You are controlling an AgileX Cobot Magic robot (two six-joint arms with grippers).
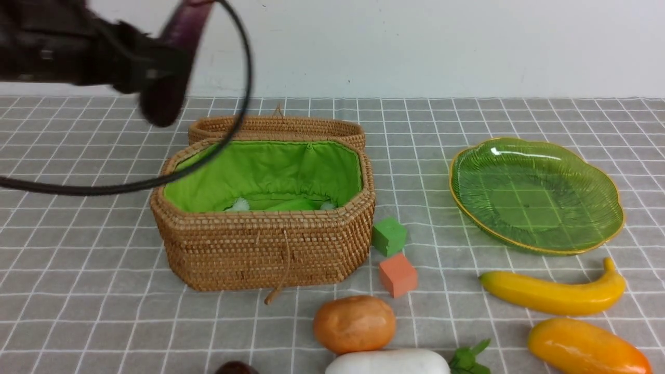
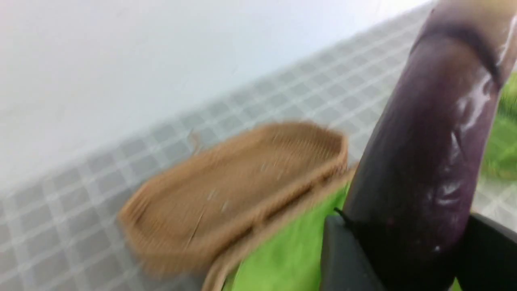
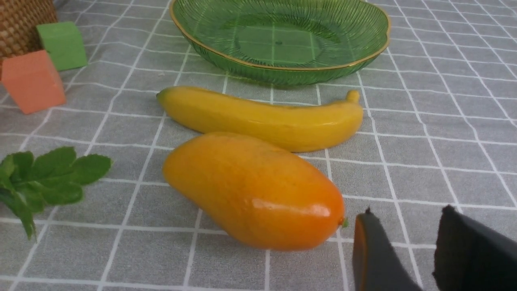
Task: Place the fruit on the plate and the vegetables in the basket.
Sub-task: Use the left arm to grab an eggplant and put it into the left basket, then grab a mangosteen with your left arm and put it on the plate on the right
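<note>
Eggplant [image 1: 165, 101], dark purple and tilted, hangs clamped in the left pincer [image 1: 161, 67] over the left end of the open rattan basket [image 1: 265, 249]; the right pincer [image 3: 406, 226], jaws apart and empty, stands just beside the mango [image 3: 254, 190] on the desk [image 3: 444, 121].

Grey checked tablecloth [image 1: 78, 249] under basket [image 1: 265, 249], plate [image 1: 535, 197], banana [image 1: 556, 293]

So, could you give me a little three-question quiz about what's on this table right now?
1. True or false: the plate already holds fruit.
2. The left gripper is holding: A) eggplant B) radish C) potato.
3. Fill in: the banana lies between the plate and the ____.
Key: 1 false; 2 A; 3 mango.
</note>
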